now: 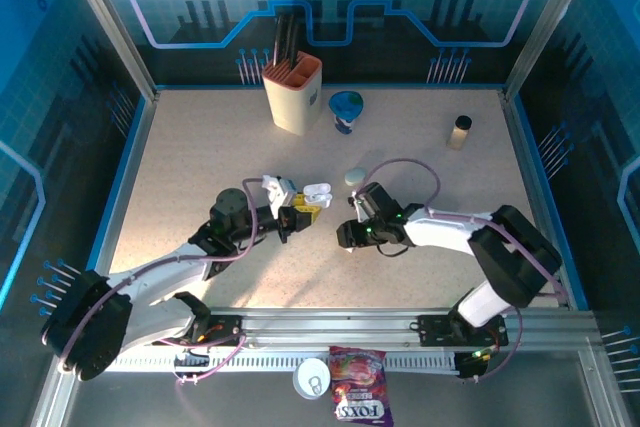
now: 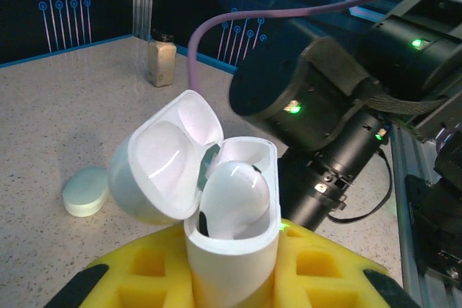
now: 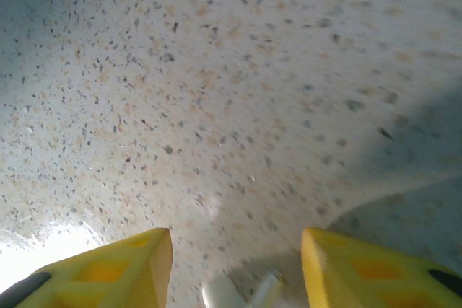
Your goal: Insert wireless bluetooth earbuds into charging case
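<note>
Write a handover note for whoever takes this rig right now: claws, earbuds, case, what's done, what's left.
Left claw: shut on the open white case, lid tipped back.
Right claw: open, low over the table, just right of that case. A small white piece, probably an earbud, shows between its fingers, not visibly clamped.
Done: one white earbud sits in the case.
Left: seat the next earbud beside it, then close the lid.
Also: a closed pale case lies on the table nearby.
</note>
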Robot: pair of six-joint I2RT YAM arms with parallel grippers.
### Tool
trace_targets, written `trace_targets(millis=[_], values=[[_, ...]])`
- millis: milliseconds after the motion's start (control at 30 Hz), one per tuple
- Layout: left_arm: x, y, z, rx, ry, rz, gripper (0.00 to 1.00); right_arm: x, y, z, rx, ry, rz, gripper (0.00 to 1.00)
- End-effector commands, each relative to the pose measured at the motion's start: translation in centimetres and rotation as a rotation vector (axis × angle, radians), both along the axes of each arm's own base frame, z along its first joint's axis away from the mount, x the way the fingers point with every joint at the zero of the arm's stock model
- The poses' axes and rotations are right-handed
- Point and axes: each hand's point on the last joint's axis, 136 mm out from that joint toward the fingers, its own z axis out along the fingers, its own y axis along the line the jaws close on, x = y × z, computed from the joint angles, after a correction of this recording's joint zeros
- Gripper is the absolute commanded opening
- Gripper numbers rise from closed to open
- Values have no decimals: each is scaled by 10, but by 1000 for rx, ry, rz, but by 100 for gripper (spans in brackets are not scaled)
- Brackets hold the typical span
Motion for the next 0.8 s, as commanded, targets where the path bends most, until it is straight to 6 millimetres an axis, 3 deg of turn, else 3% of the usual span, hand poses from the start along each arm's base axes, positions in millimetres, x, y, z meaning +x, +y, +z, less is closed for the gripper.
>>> trace_targets(millis=[0, 167, 500, 767], values=[[-5, 4, 1, -3, -7, 12, 10, -4, 22, 1, 47, 31, 77, 51], [-7, 6, 0, 5, -9, 20, 10, -12, 22, -7, 41, 68, 94, 51], [-7, 6, 2, 7, -22, 16, 10, -57, 10, -7, -19, 119, 118, 51], [-8, 5, 5, -2, -18, 9, 10, -79, 16, -3, -36, 129, 140, 53]])
